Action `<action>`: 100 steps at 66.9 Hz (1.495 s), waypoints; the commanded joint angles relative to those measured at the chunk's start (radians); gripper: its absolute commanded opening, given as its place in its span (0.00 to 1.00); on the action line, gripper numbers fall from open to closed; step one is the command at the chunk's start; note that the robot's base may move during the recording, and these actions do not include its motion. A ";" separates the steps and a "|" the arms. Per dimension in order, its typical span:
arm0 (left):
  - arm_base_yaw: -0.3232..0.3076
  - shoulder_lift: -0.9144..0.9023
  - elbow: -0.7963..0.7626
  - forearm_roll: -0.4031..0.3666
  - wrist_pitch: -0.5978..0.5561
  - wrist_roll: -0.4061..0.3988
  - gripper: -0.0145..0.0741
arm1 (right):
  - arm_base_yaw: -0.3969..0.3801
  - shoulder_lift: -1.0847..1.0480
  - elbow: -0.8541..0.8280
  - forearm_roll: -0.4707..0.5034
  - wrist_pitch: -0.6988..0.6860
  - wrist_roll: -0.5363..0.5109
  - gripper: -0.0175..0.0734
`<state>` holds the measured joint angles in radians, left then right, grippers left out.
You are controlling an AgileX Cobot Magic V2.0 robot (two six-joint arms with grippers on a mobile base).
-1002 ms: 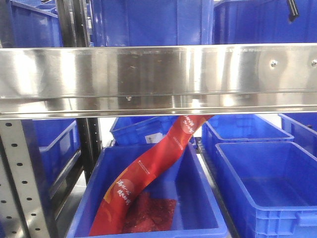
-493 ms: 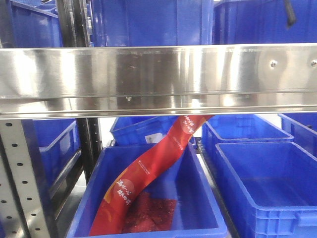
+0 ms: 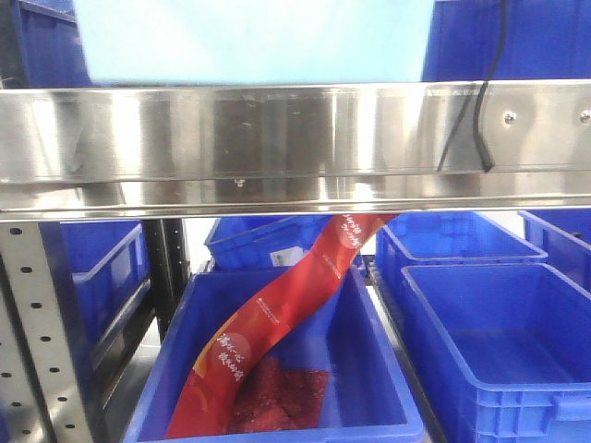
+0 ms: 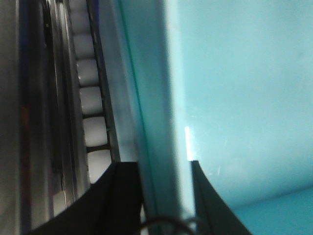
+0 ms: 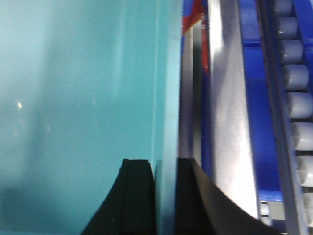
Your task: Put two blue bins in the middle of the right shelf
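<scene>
Blue bin [image 3: 254, 41], pale cyan in all three views, fills the upper middle of the front view, sitting above the steel shelf rail [image 3: 295, 138] that crosses the frame. In the left wrist view the left gripper [image 4: 166, 196] at the bottom of the frame has its two black fingers [image 4: 122, 196] on either side of the bin's wall, clamped on it, with a line of white rollers [image 4: 93, 103] running up the left side. In the right wrist view the right gripper [image 5: 165, 196] likewise pinches a bin wall between its dark fingers [image 5: 139, 196], with grey rollers [image 5: 298, 103] down the right edge. Below the rail, a lower blue bin [image 3: 277, 369] holds a red packet strip [image 3: 277, 314], and another blue bin [image 3: 499, 341] stands just beside it at lower right. A black cable [image 3: 480, 120] hangs over the rail at upper right.
</scene>
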<state>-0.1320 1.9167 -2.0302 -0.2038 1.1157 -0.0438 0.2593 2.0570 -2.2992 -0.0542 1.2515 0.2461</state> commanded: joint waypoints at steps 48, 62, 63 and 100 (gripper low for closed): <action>-0.052 -0.011 -0.105 -0.030 -0.032 0.010 0.65 | 0.009 -0.037 -0.013 0.033 -0.030 0.006 0.64; -0.052 -0.031 -0.221 -0.031 0.053 0.010 0.65 | 0.009 -0.133 -0.013 0.031 -0.030 0.006 0.64; -0.052 -0.031 -0.230 -0.031 0.061 0.010 0.65 | 0.009 -0.143 -0.013 0.031 -0.030 0.006 0.64; -0.066 -0.101 -0.211 -0.040 0.087 -0.039 0.04 | 0.009 -0.244 0.051 0.031 -0.043 -0.020 0.01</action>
<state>-0.1833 1.8504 -2.2626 -0.2339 1.2275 -0.0713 0.2694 1.8471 -2.2697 -0.0169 1.2327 0.2337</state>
